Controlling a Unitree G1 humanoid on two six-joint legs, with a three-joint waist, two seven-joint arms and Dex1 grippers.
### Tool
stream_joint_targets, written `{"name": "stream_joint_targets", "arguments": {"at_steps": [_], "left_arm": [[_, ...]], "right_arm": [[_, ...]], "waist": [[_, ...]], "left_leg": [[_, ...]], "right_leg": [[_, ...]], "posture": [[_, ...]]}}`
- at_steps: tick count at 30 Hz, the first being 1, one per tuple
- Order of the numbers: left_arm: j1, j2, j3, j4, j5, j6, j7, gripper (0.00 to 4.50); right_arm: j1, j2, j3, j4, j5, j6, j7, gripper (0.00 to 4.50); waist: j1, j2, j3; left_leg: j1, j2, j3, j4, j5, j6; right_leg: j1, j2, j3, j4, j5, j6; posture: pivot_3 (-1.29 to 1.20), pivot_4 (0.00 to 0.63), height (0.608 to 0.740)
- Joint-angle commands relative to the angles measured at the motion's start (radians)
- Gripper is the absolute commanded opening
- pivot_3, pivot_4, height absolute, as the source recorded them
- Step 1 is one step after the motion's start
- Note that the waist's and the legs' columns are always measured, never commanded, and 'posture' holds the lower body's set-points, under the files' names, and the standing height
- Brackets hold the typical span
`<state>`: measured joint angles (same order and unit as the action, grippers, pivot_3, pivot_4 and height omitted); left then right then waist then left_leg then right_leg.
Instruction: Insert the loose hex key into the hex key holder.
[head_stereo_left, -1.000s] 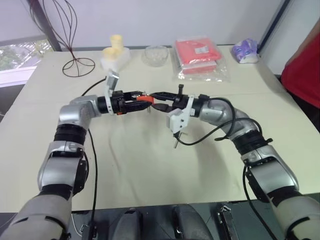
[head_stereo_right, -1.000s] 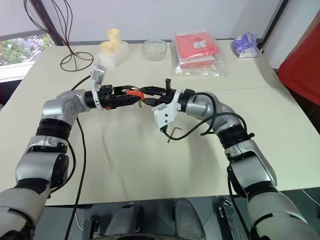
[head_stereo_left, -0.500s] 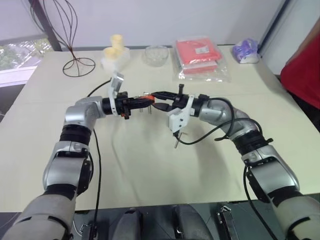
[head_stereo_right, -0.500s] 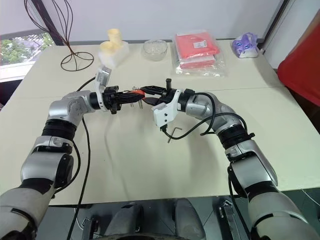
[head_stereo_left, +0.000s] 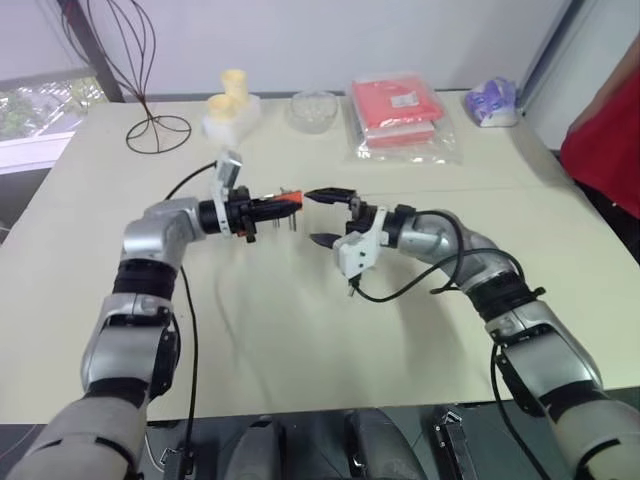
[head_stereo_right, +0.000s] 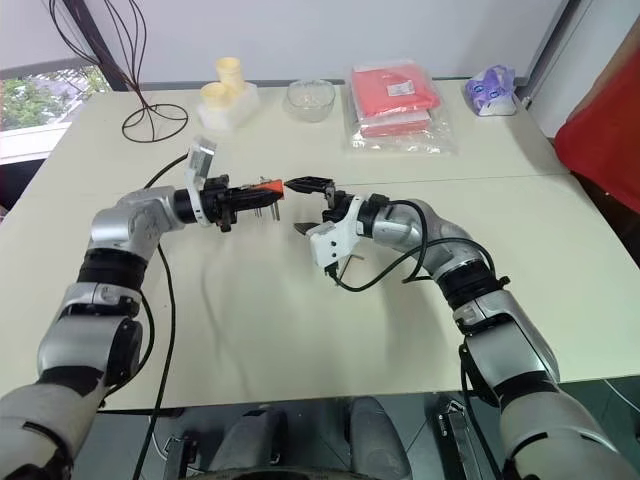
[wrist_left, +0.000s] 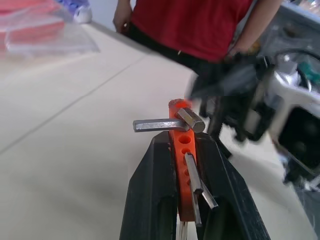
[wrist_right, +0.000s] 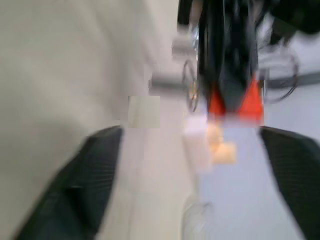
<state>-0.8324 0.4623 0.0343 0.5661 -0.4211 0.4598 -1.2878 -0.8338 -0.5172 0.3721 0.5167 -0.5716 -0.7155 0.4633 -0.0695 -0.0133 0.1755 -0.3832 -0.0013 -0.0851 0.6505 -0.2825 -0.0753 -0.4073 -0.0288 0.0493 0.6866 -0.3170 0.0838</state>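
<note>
holder: small orange-red plastic hex key holder (wrist_left: 179, 150) clamped in left gripper (head_stereo_left: 262, 208), held above table | key: grey L-shaped hex key (wrist_left: 167, 122) lying on table below right gripper | right gripper (head_stereo_left: 327, 216): fingers wide apart, empty, just beside holder, facing it
</note>
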Motion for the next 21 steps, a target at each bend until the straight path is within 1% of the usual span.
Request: {"name": "stream_joint_targets", "arguments": {"at_steps": [1, 3, 4, 5, 6, 8, 10, 12, 14, 15, 21], "left_arm": [[0.063, 0.016, 0.014, -0.151, 0.042, -0.11, 0.078, 0.0], [0.121, 0.012, 0.002, -0.24, 0.067, -0.153, 0.126, 0.0], [0.151, 0.008, 0.002, -0.285, 0.07, -0.161, 0.15, 0.0], [0.181, 0.001, 0.005, -0.328, 0.071, -0.166, 0.177, 0.0], [0.206, -0.004, 0.009, -0.365, 0.067, -0.162, 0.202, 0.0], [0.254, -0.012, 0.016, -0.425, 0.052, -0.14, 0.244, 0.0], [0.296, -0.019, 0.019, -0.47, 0.042, -0.121, 0.277, 0.0], [0.324, -0.027, 0.018, -0.5, 0.034, -0.108, 0.306, 0.0], [0.344, -0.035, 0.017, -0.517, 0.023, -0.09, 0.329, 0.0], [0.351, -0.038, 0.021, -0.515, 0.013, -0.08, 0.336, 0.0], [0.352, -0.028, 0.019, -0.499, 0.001, -0.09, 0.337, 0.0]], "right_arm": [[0.07, -0.018, -0.09, -0.083, 0.149, 0.183, 0.092, 4.47], [0.143, 0.012, -0.17, -0.231, 0.302, 0.453, 0.181, 4.47], [0.183, 0.033, -0.214, -0.348, 0.409, 0.668, 0.233, 4.47], [0.215, 0.054, -0.259, -0.481, 0.526, 0.928, 0.273, 4.47], [0.233, 0.07, -0.296, -0.595, 0.618, 1.144, 0.289, 4.47], [0.24, 0.084, -0.349, -0.784, 0.738, 1.543, 0.287, 4.47], [0.233, 0.108, -0.398, -0.906, 0.809, 1.833, 0.246, 4.47], [0.218, 0.151, -0.461, -0.973, 0.861, 2.063, 0.21, 4.47], [0.199, 0.217, -0.532, -1.002, 0.884, 2.255, 0.175, 4.47], [0.2, 0.236, -0.546, -1.006, 0.889, 2.303, 0.155, 4.47], [0.264, 0.268, -0.543, -0.989, 0.911, 2.33, 0.049, 4.47]], "waist": [[0.003, 0.0, 0.0], [0.005, 0.0, 0.0], [0.005, 0.0, 0.0], [0.006, 0.0, 0.0], [0.005, 0.001, 0.0], [0.006, 0.001, 0.0], [0.01, 0.001, -0.001], [0.019, 0.001, -0.001], [0.027, 0.001, -0.001], [0.028, 0.001, -0.001], [0.036, 0.001, -0.001]], "left_leg": [[0.0, 0.0, 0.0, 0.0, 0.0, 0.0], [-0.001, 0.001, -0.001, 0.001, 0.0, 0.0], [-0.002, 0.002, -0.001, 0.001, 0.0, 0.0], [-0.003, 0.002, -0.001, 0.002, 0.0, 0.0], [-0.004, 0.003, -0.002, 0.002, 0.0, 0.0], [-0.004, 0.006, -0.002, 0.003, 0.0, 0.0], [-0.004, 0.006, -0.003, 0.003, -0.002, 0.004], [-0.004, 0.006, -0.003, 0.002, -0.003, 0.006], [-0.004, 0.005, -0.003, 0.002, -0.003, 0.006], [-0.004, 0.005, -0.003, 0.002, -0.003, 0.006], [-0.005, -0.001, -0.003, 0.002, -0.003, 0.006]], "right_leg": [[0.0, 0.0, 0.0, 0.0, 0.0, 0.0], [0.0, -0.001, 0.0, 0.0, 0.0, 0.0], [0.0, -0.001, 0.0, 0.0, 0.0, 0.0], [-0.001, -0.001, 0.0, 0.0, 0.0, 0.0], [-0.001, -0.001, 0.0, 0.0, 0.0, 0.0], [-0.002, -0.002, 0.001, 0.001, 0.0, 0.0], [-0.002, -0.001, 0.001, 0.001, 0.0, 0.0], [-0.002, -0.001, 0.0, 0.001, 0.0, 0.0], [-0.002, 0.0, 0.0, 0.001, 0.0, 0.0], [-0.002, -0.001, 0.0, 0.001, 0.0, 0.0], [-0.002, -0.002, 0.0, 0.0, 0.0, 0.0]], "posture": [[0.0, 0.15, 0.74], [0.0, 0.15, 0.74], [0.0, 0.15, 0.74], [0.0, 0.15, 0.74], [0.0, 0.15, 0.74], [0.0, 0.15, 0.74], [0.0, 0.15, 0.74], [0.0, 0.15, 0.74], [0.0, 0.15, 0.74], [0.0, 0.15, 0.74], [0.0, 0.15, 0.74]]}}
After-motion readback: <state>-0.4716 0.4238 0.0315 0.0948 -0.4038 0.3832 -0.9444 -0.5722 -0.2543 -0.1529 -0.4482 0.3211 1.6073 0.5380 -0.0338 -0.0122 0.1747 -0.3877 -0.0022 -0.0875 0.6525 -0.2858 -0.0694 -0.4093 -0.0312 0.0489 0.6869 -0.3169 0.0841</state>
